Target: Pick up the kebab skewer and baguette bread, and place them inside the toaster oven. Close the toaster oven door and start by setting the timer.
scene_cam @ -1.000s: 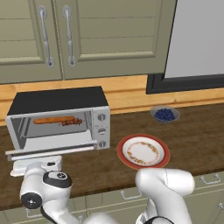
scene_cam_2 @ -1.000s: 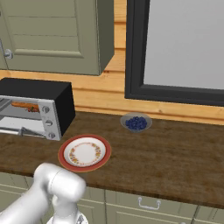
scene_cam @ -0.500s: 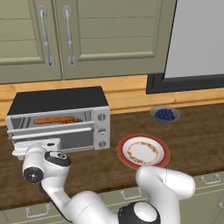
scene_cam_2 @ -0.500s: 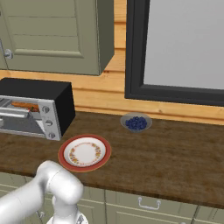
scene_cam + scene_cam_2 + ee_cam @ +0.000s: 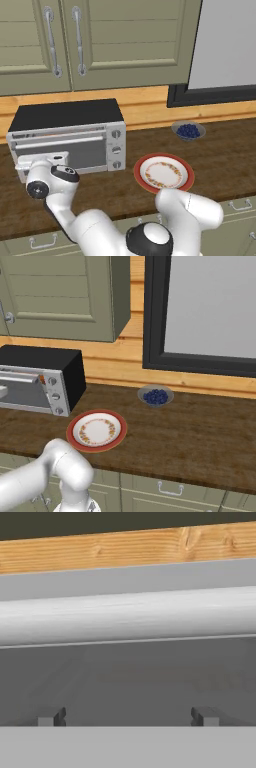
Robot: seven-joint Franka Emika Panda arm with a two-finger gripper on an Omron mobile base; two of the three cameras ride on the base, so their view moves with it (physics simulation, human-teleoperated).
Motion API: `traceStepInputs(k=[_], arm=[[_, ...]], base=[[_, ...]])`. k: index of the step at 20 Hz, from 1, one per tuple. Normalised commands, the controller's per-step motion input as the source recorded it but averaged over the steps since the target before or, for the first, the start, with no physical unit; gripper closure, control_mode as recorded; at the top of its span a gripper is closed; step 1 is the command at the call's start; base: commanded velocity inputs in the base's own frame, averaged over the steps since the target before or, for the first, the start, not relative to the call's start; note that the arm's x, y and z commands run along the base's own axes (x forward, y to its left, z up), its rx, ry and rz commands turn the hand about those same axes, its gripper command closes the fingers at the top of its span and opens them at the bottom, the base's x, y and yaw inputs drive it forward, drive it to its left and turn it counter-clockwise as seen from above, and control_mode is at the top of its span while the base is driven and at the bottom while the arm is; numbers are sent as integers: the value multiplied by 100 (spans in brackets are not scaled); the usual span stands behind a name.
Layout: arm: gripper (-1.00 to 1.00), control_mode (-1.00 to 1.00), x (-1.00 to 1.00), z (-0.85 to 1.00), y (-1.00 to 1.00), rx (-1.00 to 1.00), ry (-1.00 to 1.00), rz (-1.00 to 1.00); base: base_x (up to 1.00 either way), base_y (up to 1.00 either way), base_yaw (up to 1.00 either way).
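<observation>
The silver toaster oven [image 5: 65,116] [image 5: 46,363] stands at the counter's left with its door [image 5: 84,151] nearly shut. My gripper [image 5: 43,161] presses close to the left part of that door, just below the long bar handle [image 5: 128,614]. In the hand view the gripper [image 5: 127,716] is open, its two dark fingertips [image 5: 50,716] wide apart against the grey glass, with nothing between them. Three round knobs [image 5: 116,148] run down the oven's right panel. The kebab skewer and the baguette bread are mostly hidden.
A red-rimmed plate [image 5: 164,173] [image 5: 97,430] lies bare on the wooden counter, right of the oven. A small bowl of blue berries [image 5: 188,130] [image 5: 156,396] sits near the back wall. Cabinet doors hang above the oven.
The toaster oven door has swung up from flat open to nearly shut. My hand rose with it and now sits against its front. The food inside barely shows.
</observation>
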Motion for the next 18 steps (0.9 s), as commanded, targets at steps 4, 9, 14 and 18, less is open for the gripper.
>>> traceStepInputs(k=[4,9,14,18], arm=[[-100,-100,20,0,0,0,-1,0],[-100,-100,29,0,0,0,0,0],[-100,-100,7,0,-2,0,0,0],[-100,-100,4,0,-3,0,0,0]], base=[[0,0,0],[0,0,0],[0,0,0],[0,0,0]])
